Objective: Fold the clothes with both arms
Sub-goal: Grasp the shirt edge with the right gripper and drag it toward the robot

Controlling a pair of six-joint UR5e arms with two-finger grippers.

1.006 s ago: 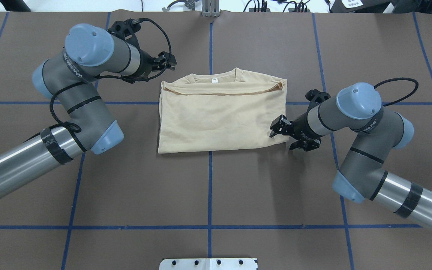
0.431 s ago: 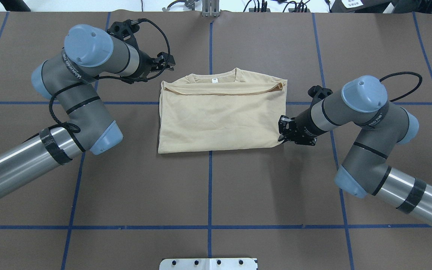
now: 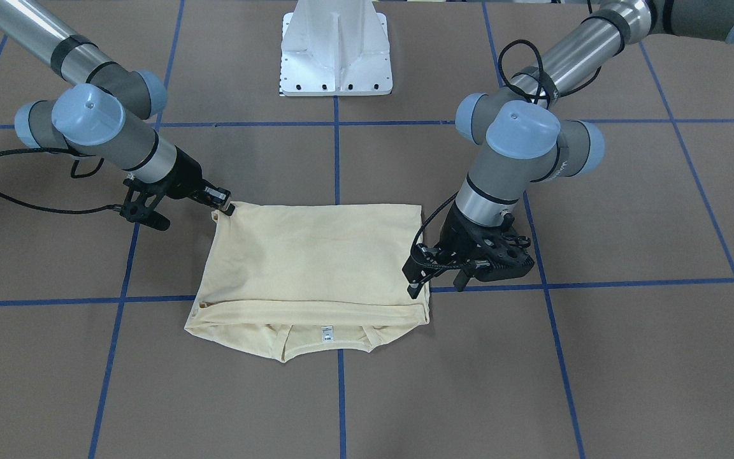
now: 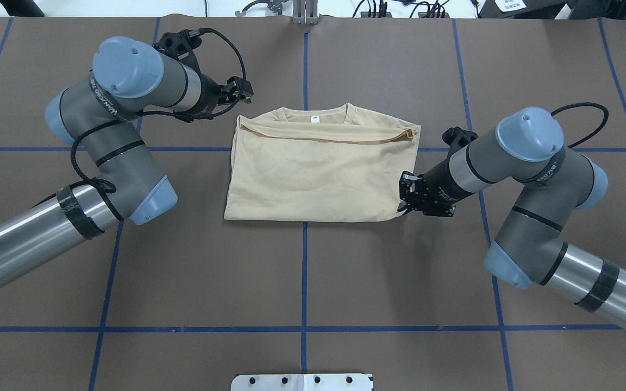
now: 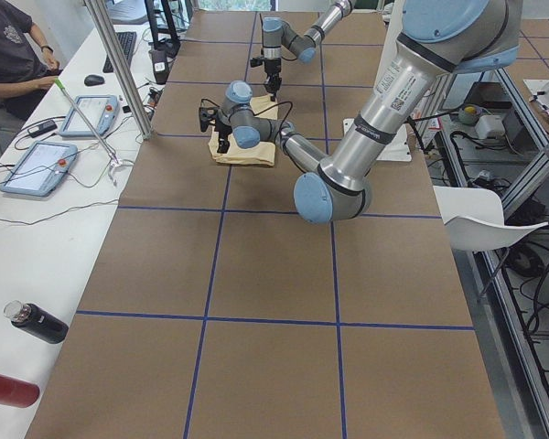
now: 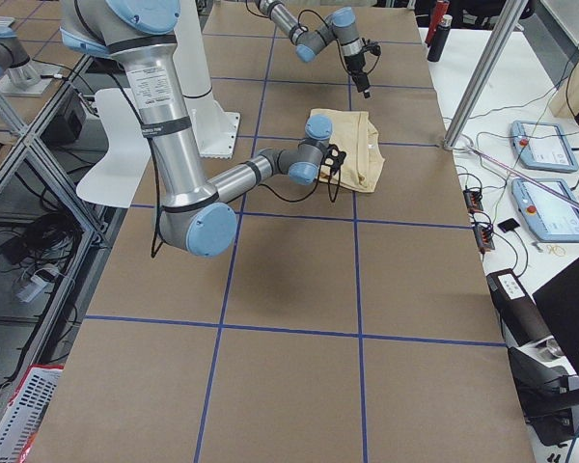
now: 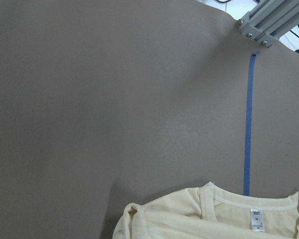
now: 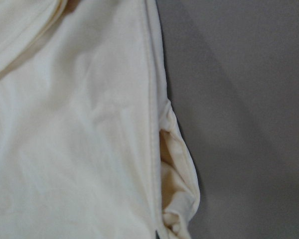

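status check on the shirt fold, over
Right hand shut on near right corner of T-shirt. Left hand open, hovering by collar-side left corner. T-shirt lies folded flat, neck label showing. Nothing in the way.

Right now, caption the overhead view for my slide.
Folded cream T-shirt on brown table; right hand pinches its near right corner, left hand open beside the far left corner.
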